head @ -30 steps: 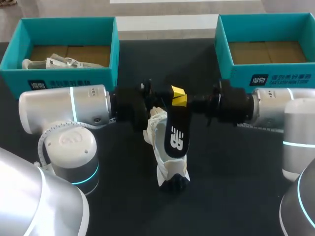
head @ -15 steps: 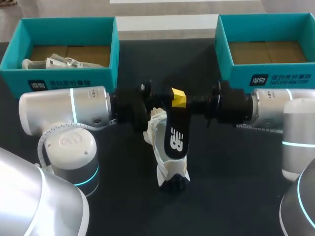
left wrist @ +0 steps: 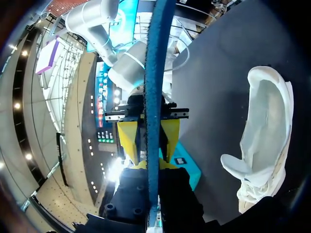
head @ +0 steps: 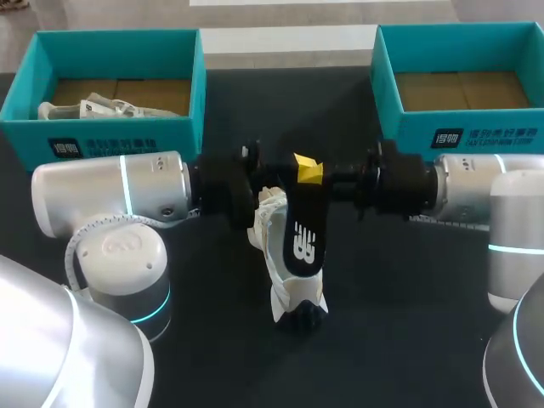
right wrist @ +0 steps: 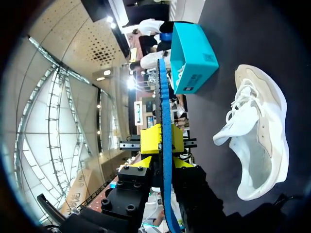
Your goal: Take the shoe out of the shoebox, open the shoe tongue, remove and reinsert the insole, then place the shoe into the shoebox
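We find the left gripper (left wrist: 148,145) and the right gripper (right wrist: 163,141) each clamped narrowly on the upright insole (left wrist: 153,58). The shoe (left wrist: 265,136) lies beside and below them.

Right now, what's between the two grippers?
The insole, clamped edge-on by both the left gripper and the right gripper, above the shoe. Both wrist views show it.

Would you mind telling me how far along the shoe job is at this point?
Done: the shoe lies out on the table and its insole is out. In hand: the left gripper and right gripper both pinch that insole over the shoe. Left: reinserting it, then putting the shoe into the empty shoebox.
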Controlling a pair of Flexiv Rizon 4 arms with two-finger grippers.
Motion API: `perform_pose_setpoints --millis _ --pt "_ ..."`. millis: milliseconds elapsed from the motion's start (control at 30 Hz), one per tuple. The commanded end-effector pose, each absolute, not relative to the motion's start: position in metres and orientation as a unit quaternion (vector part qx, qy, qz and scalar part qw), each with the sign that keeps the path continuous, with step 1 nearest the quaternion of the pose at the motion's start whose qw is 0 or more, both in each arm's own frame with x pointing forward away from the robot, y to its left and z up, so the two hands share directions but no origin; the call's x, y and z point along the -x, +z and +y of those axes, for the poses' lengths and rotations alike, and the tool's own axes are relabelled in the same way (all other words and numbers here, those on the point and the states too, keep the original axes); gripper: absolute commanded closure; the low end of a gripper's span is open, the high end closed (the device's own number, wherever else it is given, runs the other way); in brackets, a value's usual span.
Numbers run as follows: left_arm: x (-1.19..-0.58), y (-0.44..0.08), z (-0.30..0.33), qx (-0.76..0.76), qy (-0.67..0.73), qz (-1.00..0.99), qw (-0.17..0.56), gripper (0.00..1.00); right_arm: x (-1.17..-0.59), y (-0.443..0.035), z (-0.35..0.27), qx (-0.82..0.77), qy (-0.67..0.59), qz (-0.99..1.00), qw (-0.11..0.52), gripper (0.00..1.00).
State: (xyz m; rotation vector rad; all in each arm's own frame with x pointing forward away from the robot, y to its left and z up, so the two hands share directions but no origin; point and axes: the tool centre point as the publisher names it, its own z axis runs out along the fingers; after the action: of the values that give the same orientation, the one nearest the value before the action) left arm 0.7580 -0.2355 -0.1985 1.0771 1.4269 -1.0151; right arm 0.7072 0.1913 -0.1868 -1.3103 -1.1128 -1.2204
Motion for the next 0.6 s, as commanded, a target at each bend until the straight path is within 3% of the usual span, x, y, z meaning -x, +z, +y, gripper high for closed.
perform_pose_setpoints --millis 33,600 --pt "-0.759 -0.199 -0.234 -0.446 -0.424 0.596 0.516 1.00 -0.698 -0.186 0.183 0.552 -0.499 -0.456 0.488 0.00" --pt "-0.736 -0.185 -0.206 -0.396 -0.516 0.605 0.459 1.00 -0.705 -0.177 0.132 0.548 -0.524 -0.505 0.413 0.00"
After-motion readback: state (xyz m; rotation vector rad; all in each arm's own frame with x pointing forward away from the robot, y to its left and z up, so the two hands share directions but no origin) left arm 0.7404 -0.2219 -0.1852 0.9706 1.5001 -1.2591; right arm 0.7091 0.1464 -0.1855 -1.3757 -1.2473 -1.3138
